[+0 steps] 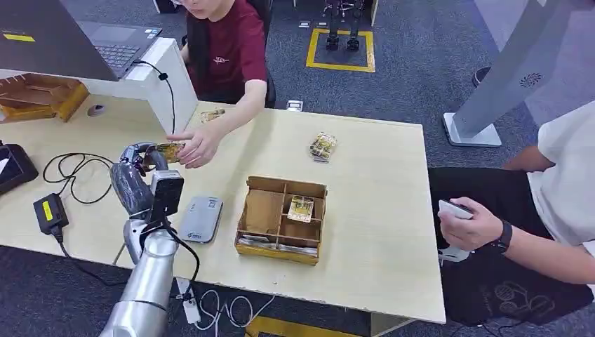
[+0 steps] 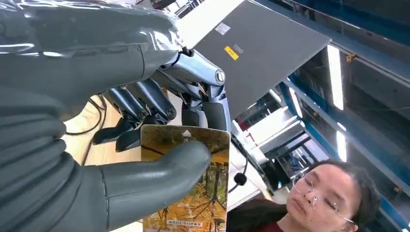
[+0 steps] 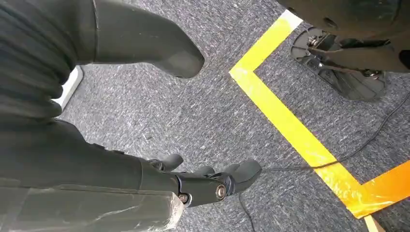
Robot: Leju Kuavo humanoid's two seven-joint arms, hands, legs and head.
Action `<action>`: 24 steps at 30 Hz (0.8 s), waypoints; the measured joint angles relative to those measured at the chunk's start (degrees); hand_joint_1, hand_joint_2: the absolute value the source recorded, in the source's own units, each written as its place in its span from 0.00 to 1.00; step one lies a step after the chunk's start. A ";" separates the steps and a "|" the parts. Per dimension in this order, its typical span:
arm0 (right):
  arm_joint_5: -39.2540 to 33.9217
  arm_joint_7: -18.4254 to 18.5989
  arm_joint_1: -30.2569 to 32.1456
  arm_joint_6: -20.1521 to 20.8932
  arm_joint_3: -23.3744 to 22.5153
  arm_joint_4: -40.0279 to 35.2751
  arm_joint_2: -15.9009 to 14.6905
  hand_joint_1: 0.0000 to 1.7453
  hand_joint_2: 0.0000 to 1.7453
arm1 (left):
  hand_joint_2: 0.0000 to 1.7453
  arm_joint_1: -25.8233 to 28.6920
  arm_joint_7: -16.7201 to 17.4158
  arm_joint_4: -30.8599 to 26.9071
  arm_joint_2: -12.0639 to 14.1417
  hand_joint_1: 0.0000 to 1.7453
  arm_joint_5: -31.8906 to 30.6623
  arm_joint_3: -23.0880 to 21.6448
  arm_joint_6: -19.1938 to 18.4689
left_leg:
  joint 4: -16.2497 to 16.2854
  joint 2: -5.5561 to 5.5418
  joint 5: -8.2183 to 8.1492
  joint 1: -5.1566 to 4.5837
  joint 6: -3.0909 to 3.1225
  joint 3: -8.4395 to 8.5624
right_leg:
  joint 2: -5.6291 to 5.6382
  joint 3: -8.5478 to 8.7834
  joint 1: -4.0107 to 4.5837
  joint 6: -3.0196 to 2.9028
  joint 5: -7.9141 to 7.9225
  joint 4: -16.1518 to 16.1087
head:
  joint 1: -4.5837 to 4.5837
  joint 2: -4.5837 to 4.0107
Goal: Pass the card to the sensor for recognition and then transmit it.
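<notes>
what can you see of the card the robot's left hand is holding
The card is a flat, glossy rectangle printed with an autumn scene of yellow-orange leaves and dark tree trunks, with a small white mark near one short edge and a line of small print near the other. The left hand pinches it, the thick grey thumb across its printed face and darker fingers behind. In the head view it is held out above the table, where a person's hand meets its far end.
</notes>
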 joint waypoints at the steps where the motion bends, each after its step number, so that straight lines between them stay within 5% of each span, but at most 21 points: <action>1: 0.00 0.00 -0.02 0.00 0.00 -0.07 0.00 0.00 1.00 | 1.00 -0.06 0.00 0.18 -0.15 1.00 -0.13 0.13 0.00 | 0.00 0.00 0.00 0.00 0.00 0.00 | 0.00 0.00 0.00 0.00 0.00 0.00 | 0.00 0.00; 3: 0.00 0.00 -0.03 0.00 0.02 -0.20 -0.05 0.00 1.00 | 1.00 -0.07 -0.15 0.55 -0.46 1.00 -0.35 0.48 0.00 | 0.00 0.00 0.00 0.00 0.00 0.00 | 0.00 0.00 0.00 0.00 0.00 0.00 | 0.00 0.00; 4: 0.00 0.00 -0.06 0.00 0.02 -0.22 -0.05 0.00 1.00 | 1.00 -0.07 -0.20 0.68 -0.63 0.00 -0.42 0.66 0.00 | 0.00 0.00 0.00 0.00 0.00 0.00 | 0.00 0.01 0.00 0.00 0.00 0.00 | 0.02 0.00; 10: 0.11 0.00 -0.09 0.07 0.04 -0.26 -0.15 0.00 1.00 | 1.00 -0.11 0.53 1.51 -0.98 0.00 1.25 0.96 0.00 | 0.01 0.01 0.00 0.00 0.00 0.01 | 0.00 0.00 0.00 0.00 0.00 0.00 | 0.00 0.00; 17: -0.72 0.02 0.01 -0.72 0.02 -0.26 -0.15 0.00 1.00 | 1.00 0.04 11.22 2.21 0.94 0.00 11.59 -5.25 -1.77 | 0.01 0.00 0.00 0.00 0.00 0.00 | 0.00 -0.01 0.00 0.00 0.00 0.00 | 0.00 0.00; 24: -2.73 -1.27 0.99 -1.25 -0.20 0.35 -0.15 0.00 1.00 | 1.00 4.51 18.47 -5.29 5.88 0.00 11.45 -17.19 -12.25 | 0.01 0.01 -0.02 0.00 0.01 -0.05 | 0.01 -0.02 0.00 0.00 -0.01 0.00 | 0.00 0.00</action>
